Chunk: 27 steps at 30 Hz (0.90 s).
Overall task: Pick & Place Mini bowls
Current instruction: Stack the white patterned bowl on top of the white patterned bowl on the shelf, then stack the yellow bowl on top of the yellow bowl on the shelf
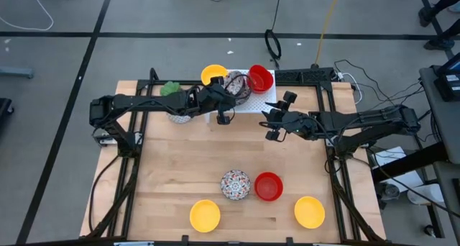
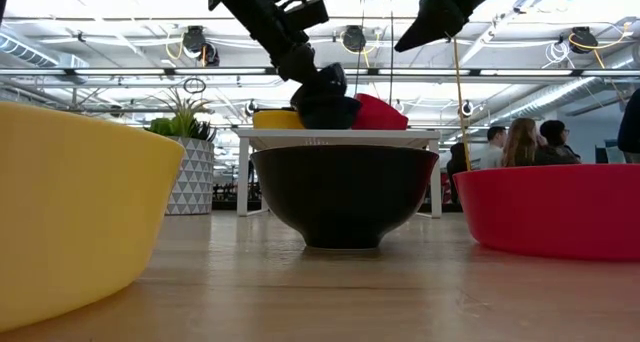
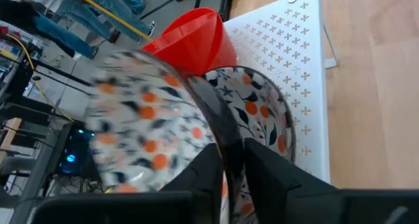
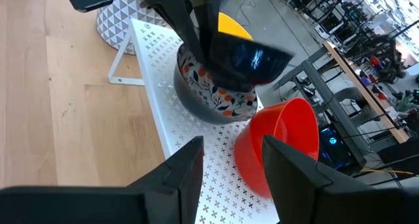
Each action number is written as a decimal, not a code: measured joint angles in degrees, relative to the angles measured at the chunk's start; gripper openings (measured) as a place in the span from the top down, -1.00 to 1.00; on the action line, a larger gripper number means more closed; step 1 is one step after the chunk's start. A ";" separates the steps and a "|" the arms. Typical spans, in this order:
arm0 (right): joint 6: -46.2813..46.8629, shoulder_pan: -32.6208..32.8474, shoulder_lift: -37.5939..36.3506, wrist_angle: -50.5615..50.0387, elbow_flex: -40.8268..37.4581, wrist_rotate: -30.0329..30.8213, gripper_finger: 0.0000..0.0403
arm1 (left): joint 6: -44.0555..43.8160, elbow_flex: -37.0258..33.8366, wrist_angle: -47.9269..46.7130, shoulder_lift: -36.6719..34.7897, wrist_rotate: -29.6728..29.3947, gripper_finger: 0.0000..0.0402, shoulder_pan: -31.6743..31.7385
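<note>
The wooden surface (image 1: pixel 180 174) carries everything, with a white perforated rack (image 1: pixel 260 102) at the middle of its far edge and a green plant (image 1: pixel 171 89) in a patterned pot just left of the rack.

On the rack sit a yellow bowl (image 1: pixel 213 75) at its left end, a patterned bowl (image 4: pixel 213 96) in the middle and a red bowl (image 1: pixel 260 78) at the right end. Along the near edge four more bowls lie apart from both arms: a patterned one (image 1: pixel 235 185) close beside a red one (image 1: pixel 269 186), with a yellow bowl (image 1: pixel 205 215) to the left and another yellow bowl (image 1: pixel 310 211) to the right.

The left hand (image 3: pixel 232 162) is over the middle of the rack, pinching the rim of a second patterned bowl (image 3: pixel 147 129), one finger inside and one outside. That bowl hangs tilted just above the patterned bowl on the rack, its dark outside (image 4: pixel 245 60) turned toward the right arm.

The right hand (image 4: pixel 232 165) hovers over the surface just off the rack's front right corner, fingers spread and empty.

The held bowl lies directly over its twin, so the coming move looks like a straight drop to nest it; the left arm alone is placed for that.
</note>
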 joint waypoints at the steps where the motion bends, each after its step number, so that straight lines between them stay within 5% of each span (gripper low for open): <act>1: 0.00 0.00 0.00 0.00 0.00 0.00 0.30 | 0.17 0.00 0.07 0.00 0.00 0.66 0.00; 15: 0.00 0.00 0.00 -0.30 0.00 0.00 0.30 | -1.54 0.00 1.42 -0.02 -0.02 0.53 -0.86; 21: 0.00 0.00 0.00 -0.37 0.00 0.00 0.30 | -1.59 0.00 1.55 -0.08 -0.53 0.21 -2.89; 27: 0.00 0.00 0.00 -0.19 0.00 0.00 0.30 | -1.30 0.00 0.75 -1.09 -10.18 -0.11 -5.69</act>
